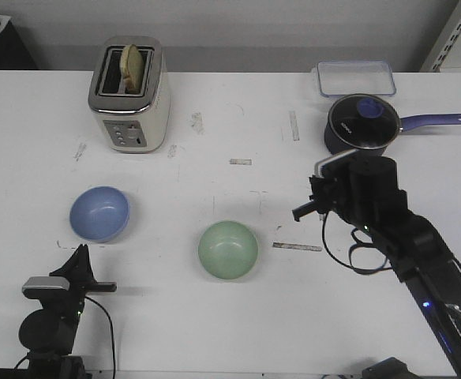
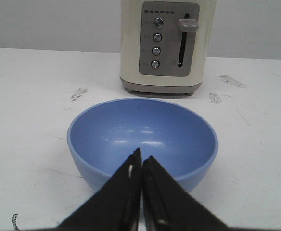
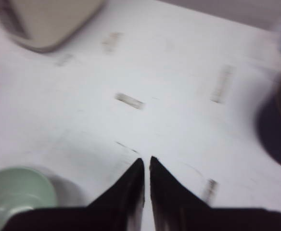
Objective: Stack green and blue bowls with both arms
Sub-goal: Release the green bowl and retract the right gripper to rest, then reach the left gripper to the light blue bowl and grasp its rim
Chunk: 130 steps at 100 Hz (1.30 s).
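The periwinkle blue bowl sits upright on the white table at the left. It sits in the middle of the left wrist view. My left gripper is just in front of it, near the table's front edge, and its fingers are shut and empty. The mint green bowl sits upright near the middle. My right gripper is to the right of the green bowl, apart from it. In the blurred right wrist view it is shut and empty, with the green bowl off to one side.
A cream toaster with bread in it stands at the back left, behind the blue bowl. A dark navy saucepan with a long handle and a clear lidded box stand at the back right. Tape marks dot the table.
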Tool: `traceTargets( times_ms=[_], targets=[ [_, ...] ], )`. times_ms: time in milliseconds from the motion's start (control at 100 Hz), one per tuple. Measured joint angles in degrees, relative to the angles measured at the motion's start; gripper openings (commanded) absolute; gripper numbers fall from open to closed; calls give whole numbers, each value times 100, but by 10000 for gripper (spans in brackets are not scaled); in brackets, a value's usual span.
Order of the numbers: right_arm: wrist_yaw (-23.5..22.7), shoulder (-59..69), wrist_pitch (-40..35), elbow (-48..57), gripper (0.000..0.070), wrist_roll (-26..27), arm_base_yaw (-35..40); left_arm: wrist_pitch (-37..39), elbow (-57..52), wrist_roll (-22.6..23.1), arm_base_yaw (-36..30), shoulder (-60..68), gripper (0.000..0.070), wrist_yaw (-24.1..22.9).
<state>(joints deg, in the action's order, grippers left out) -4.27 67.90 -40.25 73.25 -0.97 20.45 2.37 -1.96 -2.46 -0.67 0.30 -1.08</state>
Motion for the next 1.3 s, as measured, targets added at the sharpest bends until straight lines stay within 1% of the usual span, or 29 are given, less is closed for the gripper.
traceTargets(
  times_ms=[90,250,330,460,530,570,700,770,840,870,990,1040,1130,1170,1190,1230,1300],
  targets=[
    [144,-562,245,-686,5,-28,-223,0,0,0,0,0,1,0],
    [428,-1681,887,-2286,5,-33,-544,15,0,0,0,0,1,0],
    [437,-2260,1167,-3034,5,-33,-621,87,0,0,0,0,1,0],
    [437,-3080,1412,-3930,5,-33,-664,577,0,-2,0,0,1,0],
    [437,-3407,1397,-4183,5,-33,-664,970,-17,-57,0,0,1,-4],
    [437,-3536,1392,-4249,5,-33,-664,1036,-92,-122,0,2,1,-13],
    [437,-3766,1397,-4260,5,-33,-664,680,-896,-201,0,186,1,-28],
    [437,-3801,1401,-4260,5,-33,-664,264,-1617,-221,0,426,3,-28],
    [437,-3805,1401,-4260,5,-33,-664,-319,-2474,-240,0,798,10,-28],
    [437,-3805,1401,-4260,5,-33,-664,-597,-2863,-251,0,1001,28,-28],
    [437,-3803,1401,-4260,5,-33,-664,-1738,-4461,-256,0,1952,171,-28],
    [437,-3803,1401,-4260,5,-33,-664,-2153,-5075,-238,0,2380,270,-28],
    [437,-3803,1401,-4260,5,-33,-664,-2806,-6017,-238,0,3136,499,-28],
    [437,-3803,1401,-4260,5,-33,-664,-3084,-6347,-260,0,3458,568,-28],
    [437,-3803,1401,-4260,5,-33,-664,-3211,-6487,-269,0,3611,590,-28],
    [437,-3803,1401,-4260,5,-33,-664,-3451,-6708,-310,2,3899,611,-31],
    [437,-3803,1401,-4260,5,-33,-664,-3762,-6867,-356,17,4332,611,-28]
  ],
)
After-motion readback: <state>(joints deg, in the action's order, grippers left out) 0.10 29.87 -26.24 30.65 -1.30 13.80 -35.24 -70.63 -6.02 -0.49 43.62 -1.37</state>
